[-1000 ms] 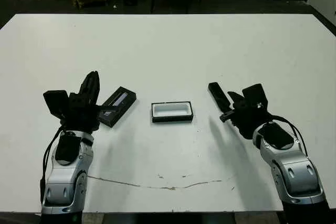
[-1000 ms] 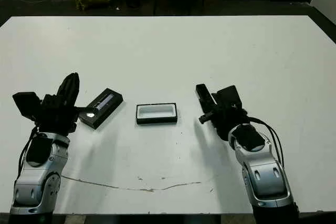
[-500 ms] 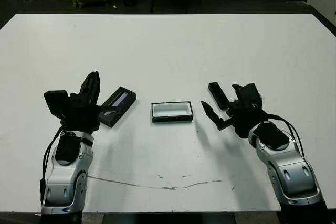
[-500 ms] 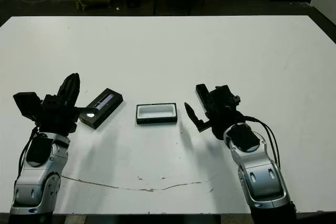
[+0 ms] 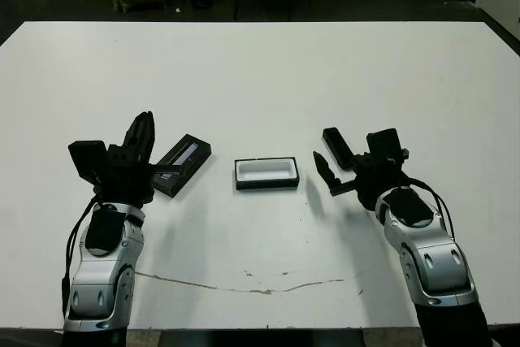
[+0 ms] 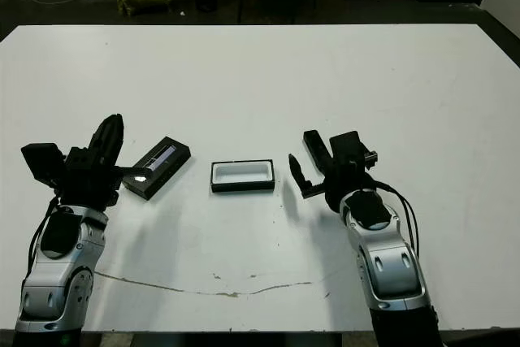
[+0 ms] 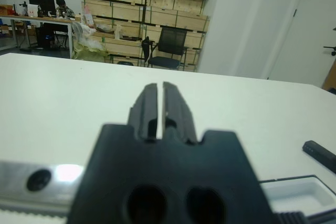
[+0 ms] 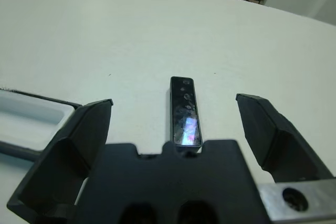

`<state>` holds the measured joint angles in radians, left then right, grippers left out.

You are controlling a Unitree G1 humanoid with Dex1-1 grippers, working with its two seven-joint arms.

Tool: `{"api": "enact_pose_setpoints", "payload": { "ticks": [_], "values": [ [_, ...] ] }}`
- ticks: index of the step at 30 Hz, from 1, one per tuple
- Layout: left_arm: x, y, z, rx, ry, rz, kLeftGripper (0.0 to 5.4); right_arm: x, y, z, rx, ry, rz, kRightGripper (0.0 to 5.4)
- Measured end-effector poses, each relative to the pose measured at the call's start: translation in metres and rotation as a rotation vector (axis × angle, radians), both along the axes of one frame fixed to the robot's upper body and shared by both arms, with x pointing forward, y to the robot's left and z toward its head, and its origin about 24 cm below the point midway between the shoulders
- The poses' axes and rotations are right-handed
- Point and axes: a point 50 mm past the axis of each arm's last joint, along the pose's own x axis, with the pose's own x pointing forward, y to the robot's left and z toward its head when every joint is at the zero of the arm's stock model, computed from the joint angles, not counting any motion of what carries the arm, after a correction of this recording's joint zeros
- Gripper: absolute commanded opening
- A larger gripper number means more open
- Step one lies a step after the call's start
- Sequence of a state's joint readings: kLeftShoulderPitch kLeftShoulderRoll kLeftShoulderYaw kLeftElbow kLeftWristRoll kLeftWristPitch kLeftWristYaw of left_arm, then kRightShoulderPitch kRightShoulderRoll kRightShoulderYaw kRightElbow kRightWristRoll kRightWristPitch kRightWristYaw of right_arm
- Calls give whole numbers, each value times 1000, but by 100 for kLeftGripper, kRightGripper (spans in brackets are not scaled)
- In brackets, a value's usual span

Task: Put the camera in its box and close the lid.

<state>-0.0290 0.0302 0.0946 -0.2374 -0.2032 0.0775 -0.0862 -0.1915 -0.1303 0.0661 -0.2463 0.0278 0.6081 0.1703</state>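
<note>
The camera [image 8: 185,111] lies flat on the white worktop [image 5: 260,71], on the robot's right side, a slim black bar with a glossy top face. The right gripper [image 8: 185,129] sits just behind it with its fingers [image 8: 270,137] spread wide — one on each side of the camera's near end, neither touching it, nothing held. In the head views one right finger [image 5: 325,170] points toward the box while the camera [image 5: 337,147] shows just beyond it.

The box [image 5: 266,173] rests open near the middle of the worktop, white lining up, between the two arms and a short way to the left of the camera. It holds nothing.

The lid [image 5: 183,163] lies to the left of the box, apart from it and turned at an angle, its pale stripe facing up. The left gripper [image 5: 140,137] stands just beside the lid's near end — its fingers [image 7: 148,103] are pressed almost together with only a thin slit between them, gripping nothing.

A thin crack-like mark [image 5: 244,286] runs across the worktop's near edge.
</note>
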Motion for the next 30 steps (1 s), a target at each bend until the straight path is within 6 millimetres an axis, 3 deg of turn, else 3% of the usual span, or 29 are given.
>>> {"api": "enact_pose_setpoints", "payload": {
  "ticks": [12,30],
  "values": [
    [0,0,0,4,2,-1,0,4,0,-8,158,58,-54,539],
    [0,1,-1,8,10,0,0,10,-10,-14,75,87,-78,539]
  ]
}}
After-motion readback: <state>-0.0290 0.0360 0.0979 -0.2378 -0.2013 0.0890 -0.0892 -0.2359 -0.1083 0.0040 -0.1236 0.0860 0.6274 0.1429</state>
